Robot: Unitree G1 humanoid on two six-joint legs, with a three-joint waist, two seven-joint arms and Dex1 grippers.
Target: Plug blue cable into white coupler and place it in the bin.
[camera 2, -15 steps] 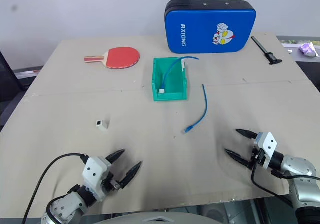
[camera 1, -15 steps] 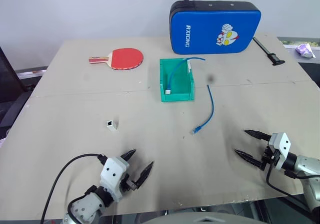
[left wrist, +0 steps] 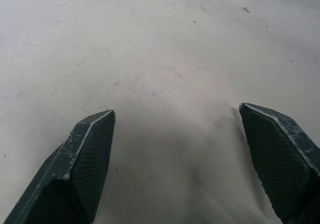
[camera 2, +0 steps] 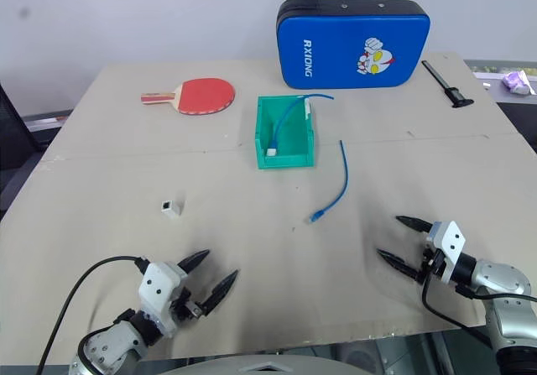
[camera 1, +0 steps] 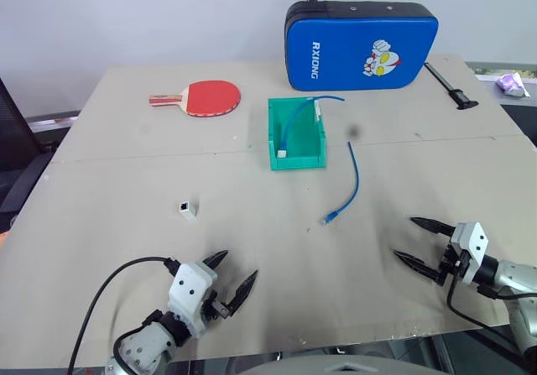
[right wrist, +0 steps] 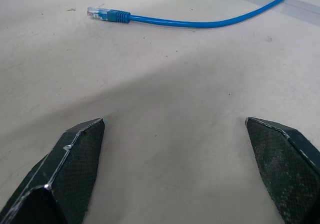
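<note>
Both pairs of jaws stand wide and hold nothing: the left gripper [camera 1: 228,278] hovers low over the table [camera 1: 109,216] at about seven o'clock of the scene, the right gripper [camera 1: 418,241] at about four o'clock, each well apart from every task thing. At the centre lies the blue cable [camera 1: 350,183], a shallow curve running from just right of the bin [camera 1: 295,133] down toward six o'clock, its clear plug tip [right wrist: 95,12] pointing to the near edge; from the right wrist it shows ahead of the open fingers [right wrist: 75,149]. From that plug, the white coupler [camera 1: 187,208] sits at about nine o'clock, alone on bare board, well clear of the cable and nearer the left gripper. At twelve o'clock of the cable the bin already holds a second blue cable ending in a white block [camera 1: 283,151]. Beyond it a blue padded case [camera 1: 361,46] stands at the far edge, and a red paddle [camera 1: 205,98] lies at ten o'clock. By my reading the task is at its opening, nothing grasped or joined. The next move calls for the right gripper to reach toward nine to ten o'clock and pinch the cable just behind its plug, while the left goes to the coupler, socket facing the plug.
</note>
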